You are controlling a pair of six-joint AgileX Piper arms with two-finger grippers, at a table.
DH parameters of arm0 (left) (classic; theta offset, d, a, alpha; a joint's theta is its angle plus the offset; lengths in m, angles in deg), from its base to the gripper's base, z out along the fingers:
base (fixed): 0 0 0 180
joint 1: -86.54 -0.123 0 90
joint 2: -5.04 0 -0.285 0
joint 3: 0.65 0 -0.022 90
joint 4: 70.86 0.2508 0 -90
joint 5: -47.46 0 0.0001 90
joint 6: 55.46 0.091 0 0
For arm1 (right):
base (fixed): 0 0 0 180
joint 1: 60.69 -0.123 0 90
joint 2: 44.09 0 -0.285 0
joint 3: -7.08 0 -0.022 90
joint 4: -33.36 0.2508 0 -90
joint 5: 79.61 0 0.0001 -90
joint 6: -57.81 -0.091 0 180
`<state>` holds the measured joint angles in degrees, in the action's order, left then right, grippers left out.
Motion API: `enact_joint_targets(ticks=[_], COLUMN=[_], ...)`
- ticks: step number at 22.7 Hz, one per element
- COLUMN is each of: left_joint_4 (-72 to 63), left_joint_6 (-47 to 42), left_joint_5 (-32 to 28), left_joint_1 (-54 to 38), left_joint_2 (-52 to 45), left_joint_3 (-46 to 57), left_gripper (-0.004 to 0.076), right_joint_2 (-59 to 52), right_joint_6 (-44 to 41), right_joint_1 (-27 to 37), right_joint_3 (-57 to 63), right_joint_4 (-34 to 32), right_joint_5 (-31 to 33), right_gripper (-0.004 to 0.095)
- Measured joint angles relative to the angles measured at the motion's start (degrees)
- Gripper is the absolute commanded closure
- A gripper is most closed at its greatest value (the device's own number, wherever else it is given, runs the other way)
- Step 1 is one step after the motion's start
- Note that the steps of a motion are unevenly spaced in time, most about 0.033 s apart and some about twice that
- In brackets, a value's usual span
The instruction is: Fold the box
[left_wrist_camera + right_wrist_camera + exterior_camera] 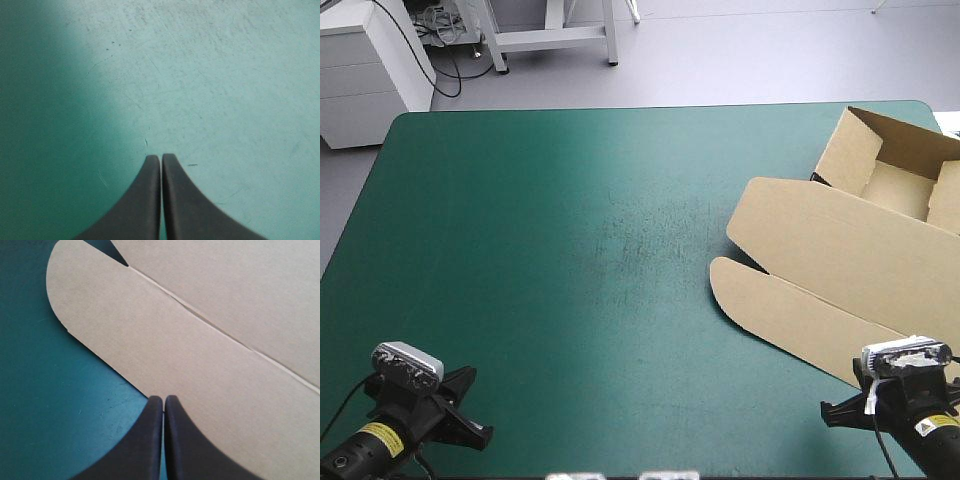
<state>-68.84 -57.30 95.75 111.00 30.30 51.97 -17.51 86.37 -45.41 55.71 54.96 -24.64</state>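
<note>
Right wrist view | right claw (163, 398) pinched together, empty | at box (210, 355) edge

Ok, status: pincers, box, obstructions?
Left pincer shut over bare table. Right pincer shut, empty, at box flap edge. Box: tray walls up, lid flat. Nothing obstructing.

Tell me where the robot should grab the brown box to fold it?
Probably the long rounded flap of the box, at its free edge. It lies flat, that edge facing the near side of the table, so the right claw, shut right by it, could open and come in from there.
</note>
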Motion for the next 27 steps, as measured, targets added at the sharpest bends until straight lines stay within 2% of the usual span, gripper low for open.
enact_joint_targets(ticks=[4, 10, 27], left_joint_4=[0.0, 0.0, -0.4], left_joint_6=[0.0, 0.0, 0.0], left_joint_5=[0.0, -0.1, -0.1], left_joint_1=[0.0, 0.0, 0.0], left_joint_2=[0.0, 0.0, 0.0], left_joint_3=[0.0, 0.0, 0.0], left_gripper=[0.0732, 0.0732, 0.0732], right_joint_2=[-1.5, -3.1, -3.1], right_joint_6=[-2.4, -3.3, -3.3], right_joint_1=[-1.9, -2.3, -2.5], right_joint_3=[0.1, 2.6, 3.1], right_joint_4=[-2.9, -3.3, -3.3], right_joint_5=[-1.3, -5.1, -6.6], right_gripper=[0.0902, 0.0904, 0.0926])
